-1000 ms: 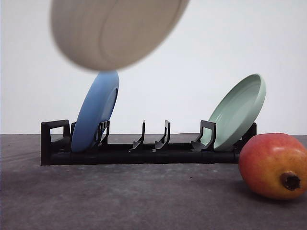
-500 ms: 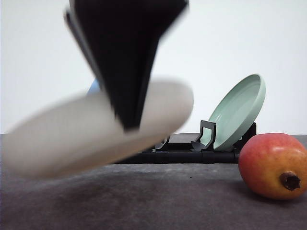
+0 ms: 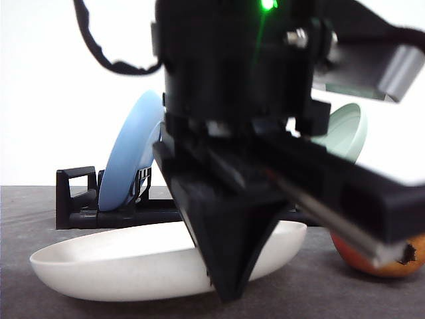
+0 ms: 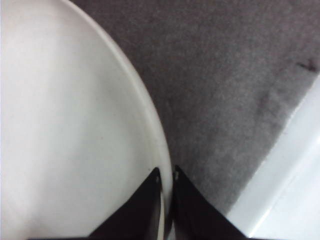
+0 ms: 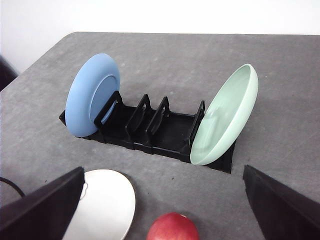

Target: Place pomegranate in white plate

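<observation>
Now low over the bench (image 3: 80, 306), left claw (image 4: 167, 175) pointing down, pinching the white plate (image 3: 119, 266) by its rim, one finger (image 4: 145, 200) inside the rim and one outside. Looms large and dark in the front view, tip at about 6 o'clock of the frame, wrist housing filling the upper middle with a green light on top. Right claw (image 5: 160, 210) held high and spread wide, fingers apart with nothing between them, looking down on the scene.

Dark grey, matte bench; plain white wall behind. Black rack (image 5: 150, 130) across the back, blue plate (image 5: 92, 95) leaning at its left end, green plate (image 5: 225, 117) leaning at its right end, middle slots bare. Pomegranate (image 3: 398, 262) on the bench at 3 o'clock of the white plate, apart from it, mostly hidden behind the left arm in the front view.

Half a second back, white plate tilted and blurred in the air; now nearly level, down at the bench. Pomegranate unmoved.
</observation>
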### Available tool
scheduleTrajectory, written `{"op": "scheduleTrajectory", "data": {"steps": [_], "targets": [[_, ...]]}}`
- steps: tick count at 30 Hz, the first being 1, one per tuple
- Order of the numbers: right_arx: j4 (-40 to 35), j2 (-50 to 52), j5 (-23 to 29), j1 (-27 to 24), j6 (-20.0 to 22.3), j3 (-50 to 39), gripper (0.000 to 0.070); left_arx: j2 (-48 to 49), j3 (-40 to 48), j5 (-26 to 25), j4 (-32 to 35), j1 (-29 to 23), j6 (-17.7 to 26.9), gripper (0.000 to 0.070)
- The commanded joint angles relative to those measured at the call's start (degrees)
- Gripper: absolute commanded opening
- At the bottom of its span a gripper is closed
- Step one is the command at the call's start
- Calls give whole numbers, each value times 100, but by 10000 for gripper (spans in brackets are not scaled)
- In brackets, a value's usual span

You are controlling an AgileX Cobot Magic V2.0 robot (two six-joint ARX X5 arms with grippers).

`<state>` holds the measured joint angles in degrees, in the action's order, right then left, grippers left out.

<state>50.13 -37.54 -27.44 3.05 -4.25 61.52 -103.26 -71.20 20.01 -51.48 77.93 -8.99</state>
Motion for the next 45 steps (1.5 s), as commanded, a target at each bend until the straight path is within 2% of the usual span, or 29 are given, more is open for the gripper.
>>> {"op": "scheduleTrajectory", "data": {"steps": [1, 7, 9, 11, 12, 14, 19, 22, 26, 31, 35, 42, 45], "targets": [[-28, -22, -24, 22, 61, 107, 649, -183, -70, -11, 47, 92, 59, 54], [-7, -22, -24, 22, 59, 107, 649, -206, -70, -11, 23, 90, 57, 243], [18, -22, -24, 22, 59, 107, 649, -201, -72, -9, 9, 89, 54, 367], [28, -22, -24, 22, 59, 107, 649, -189, -74, -7, 1, 83, 35, 544], [26, -22, -24, 23, 61, 105, 649, -153, -74, -7, -21, 79, 33, 594], [27, -24, -26, 45, 59, 107, 649, -61, -74, -7, -53, 74, -1, 635], [102, -76, -26, 228, 54, 105, 649, 452, -74, -4, -190, 61, -295, 637], [141, -209, -172, 425, 8, 105, 649, 966, -74, 0, -361, 46, -620, 637], [282, -502, -470, 771, -31, 105, 649, 1863, -74, 17, -597, 46, -1120, 635], [756, -1120, -437, 1139, -24, 105, 649, 3123, -74, 32, -634, 52, -1517, 635], [1086, -1788, -187, 1369, -43, 105, 649, 4175, -74, 301, -701, 52, -1568, 634], [1197, -2963, 577, 1726, -302, 105, 653, 5698, 94, 993, -803, 52, -2077, 633], [1134, -3432, 970, 1832, -311, 105, 700, 6290, 464, 1020, -666, 52, -2123, 633]]}}
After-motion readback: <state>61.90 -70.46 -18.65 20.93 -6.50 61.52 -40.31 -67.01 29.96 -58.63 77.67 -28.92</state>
